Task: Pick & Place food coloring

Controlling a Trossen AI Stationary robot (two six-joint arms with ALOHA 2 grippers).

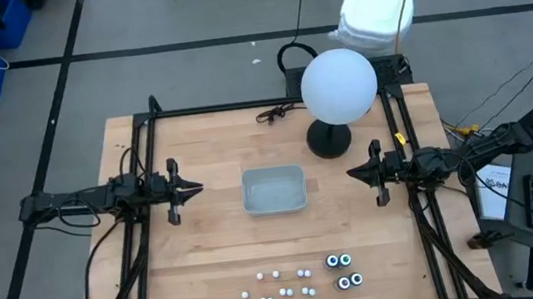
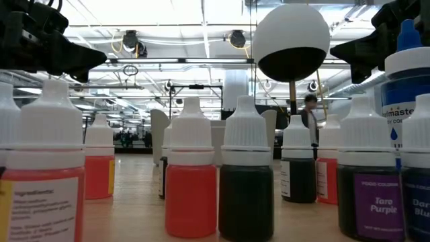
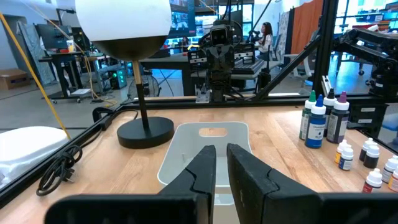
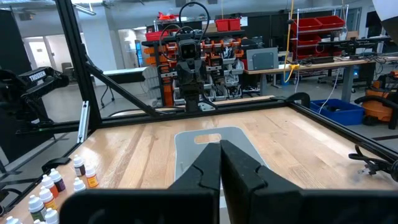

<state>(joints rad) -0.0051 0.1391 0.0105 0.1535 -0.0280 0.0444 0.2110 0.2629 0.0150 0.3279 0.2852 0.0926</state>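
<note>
Food coloring point(image 1: 303, 278) grouped at the lower centre of the high view, near the front edge of the wooden table point(image 1: 208, 257): tiny white-capped dropper bottles point(image 1: 280, 284) scattered in a loose cluster, with four larger upright bottles just to their right. Seen close up across the low view as a row of upright bottles, red, dark and purple fills under white caps. Grey tray point(image 1: 273, 190) at mid-frame in the high view, well apart from the bottles, nothing visible inside it. Left gripper point(image 1: 197, 189) at centre left of the high view, hovering left of the tray, fingers point(image 3: 249, 174) parted by only a narrow slit and gripping nothing. Right gripper point(image 1: 352, 172) at centre right, hovering right of the tray, fingers point(image 4: 205, 168) pressed together, also empty. Both pointed toward the tray from opposite sides. White globe lamp point(image 1: 338, 86) on a dark round base standing beyond the tray at upper centre, with a black cable point(image 1: 277, 113) lying just left of it. A person visible far back in the room in the low view.
</note>
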